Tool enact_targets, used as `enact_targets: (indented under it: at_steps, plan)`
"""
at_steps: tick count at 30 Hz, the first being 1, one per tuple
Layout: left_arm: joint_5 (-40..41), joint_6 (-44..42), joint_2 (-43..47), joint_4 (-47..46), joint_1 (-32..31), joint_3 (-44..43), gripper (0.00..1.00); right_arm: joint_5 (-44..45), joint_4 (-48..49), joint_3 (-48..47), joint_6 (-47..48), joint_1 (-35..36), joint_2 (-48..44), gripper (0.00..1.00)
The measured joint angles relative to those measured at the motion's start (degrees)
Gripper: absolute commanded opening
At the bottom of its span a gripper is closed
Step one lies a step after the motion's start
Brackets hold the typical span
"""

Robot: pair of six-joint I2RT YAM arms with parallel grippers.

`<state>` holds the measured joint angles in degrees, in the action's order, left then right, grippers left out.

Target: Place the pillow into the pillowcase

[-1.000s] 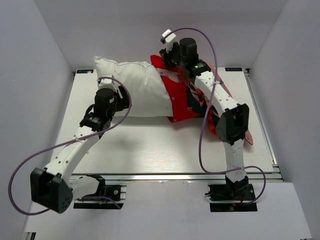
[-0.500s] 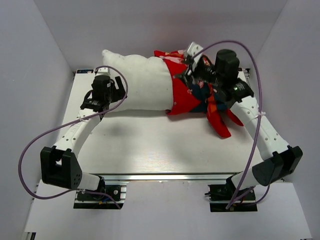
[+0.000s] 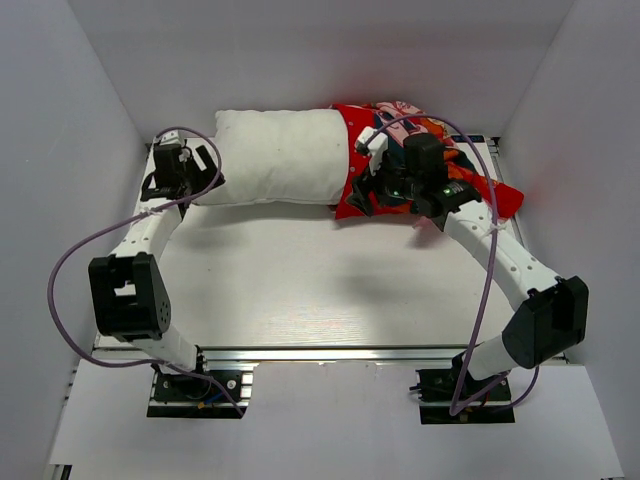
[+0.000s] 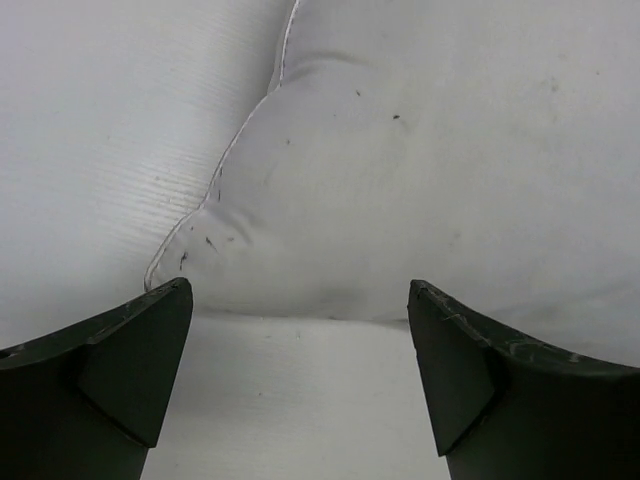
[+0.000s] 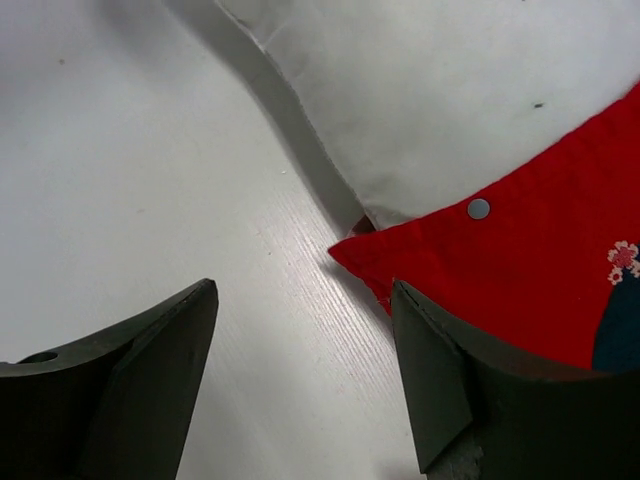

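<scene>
- The pillow (image 3: 275,155) lies along the surface's (image 3: 300,290) far edge, its right end inside the pillowcase (image 3: 355,120).
- Both look soft and light; the case will likely bunch.
- Left claw (image 4: 300,290) gapes empty at the pillow's left corner.
- Right claw (image 5: 302,288) gapes empty beside the case's hem corner, a good place to pinch.

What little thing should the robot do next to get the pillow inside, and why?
Probably ease the right pincer onto the near corner of the pillowcase and shut it. The pincer is open, the red corner lies just ahead of it, and most of the pillow sticks out bare, so the case likely needs pulling further over it.
</scene>
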<state>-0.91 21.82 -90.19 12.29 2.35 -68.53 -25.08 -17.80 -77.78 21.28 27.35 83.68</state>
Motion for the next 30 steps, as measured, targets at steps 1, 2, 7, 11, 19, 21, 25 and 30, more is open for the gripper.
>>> enact_targets:
  at_steps: [1,2,7,11,19,21,25,30]
  plan:
    - [-0.9,0.1,-1.6,-0.9,0.5,-0.8,0.98,1.5,0.8,0.0,-1.4,0.2,0.2,0.76]
    - [-1.7,0.3,-2.8,-1.3,0.8,-1.6,0.98,2.9,1.5,0.0,-2.7,0.5,0.5,0.76]
    - [-5.2,1.2,-9.5,-3.5,1.4,-7.5,0.98,13.7,2.7,-3.6,-12.5,0.8,6.4,0.76]
    - [-9.1,3.1,-13.5,-6.7,1.9,-8.6,0.95,21.4,2.4,-9.2,-20.7,0.9,13.2,0.8]
    - [-18.6,7.5,-18.6,-12.5,2.6,-6.1,0.25,34.6,2.7,-19.2,-27.6,2.2,23.8,0.79]
    - [-20.8,8.0,-18.4,-14.5,2.6,-4.7,0.1,36.7,3.3,-20.8,-28.0,2.4,26.4,0.79]
    - [-23.0,8.5,-14.6,-17.8,2.7,1.4,0.04,39.8,3.8,-21.3,-27.9,2.4,30.1,0.74]
    - [-24.7,8.9,-6.8,-18.2,2.7,8.1,0.01,44.1,4.4,-21.4,-25.6,2.4,32.2,0.5]
